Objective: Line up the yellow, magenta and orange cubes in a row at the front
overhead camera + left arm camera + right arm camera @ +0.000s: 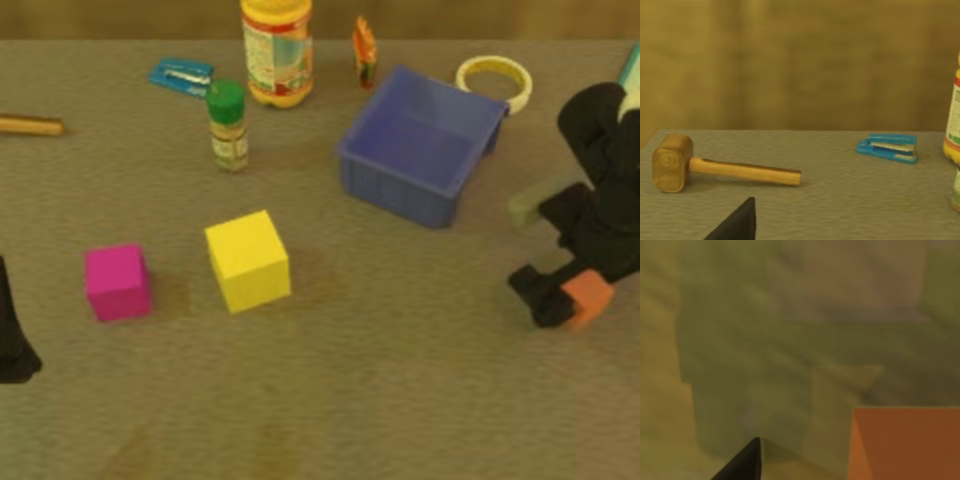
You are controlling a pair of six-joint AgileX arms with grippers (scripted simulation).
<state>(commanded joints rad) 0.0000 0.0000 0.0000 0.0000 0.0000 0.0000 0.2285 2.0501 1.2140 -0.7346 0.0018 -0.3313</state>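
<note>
My right gripper (pixel 568 300) sits at the right side of the table, near the edge, with the orange cube (pixel 588 296) at its open dark fingers, not yet clamped; the right wrist view confirms it, the orange cube (pixel 905 444) filling one corner with a gap to the fingertip (pixel 742 462). I cannot tell from the top view whether the cube rests on the table (pixel 400 380) or is lifted off it. The yellow cube (pixel 247 261) stands left of centre, slightly rotated; the magenta cube (pixel 118 282) is to its left, close but apart. My left arm is parked at the left edge; whether the left gripper (pixel 12 335) is open I cannot tell. At the far side: blue open box (pixel 420 148), green-capped spice jar (pixel 228 125), yellow bottle (pixel 277 50), blue stapler (pixel 181 75), tape roll (pixel 494 80), wooden mallet (pixel 715 167).
</note>
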